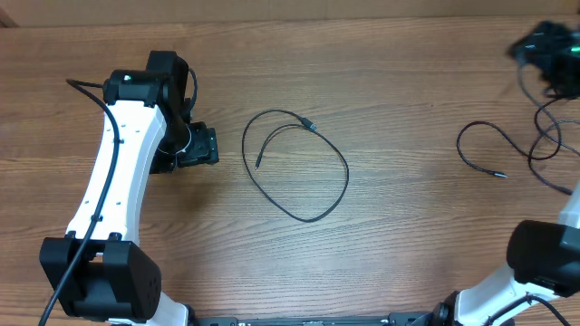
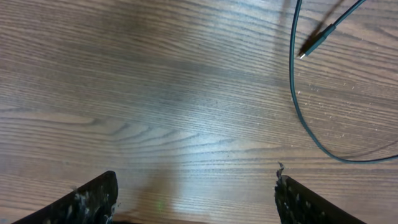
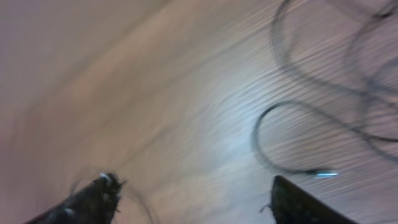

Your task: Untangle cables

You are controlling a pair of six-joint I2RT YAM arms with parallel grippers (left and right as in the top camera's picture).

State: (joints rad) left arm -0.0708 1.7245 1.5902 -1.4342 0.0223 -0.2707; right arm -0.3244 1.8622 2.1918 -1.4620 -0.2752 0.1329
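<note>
Claws on both arms stand apart, holding nothing. The left claw (image 2: pixel 195 202) hovers over the table (image 1: pixel 399 72), just left of a looped cable (image 1: pixel 347 172) lying mid-table. The right claw (image 3: pixel 198 196), blurred, hangs at the far right, near a second cable (image 1: pixel 459 145) with a silver tip.

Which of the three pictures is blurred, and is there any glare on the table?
Right wrist view: strong motion blur, cables and wood grain smeared. Overhead: sharp, except the right gripper, blurred at the top right. Left wrist view: sharp, with a soft pale glare on the table.
</note>
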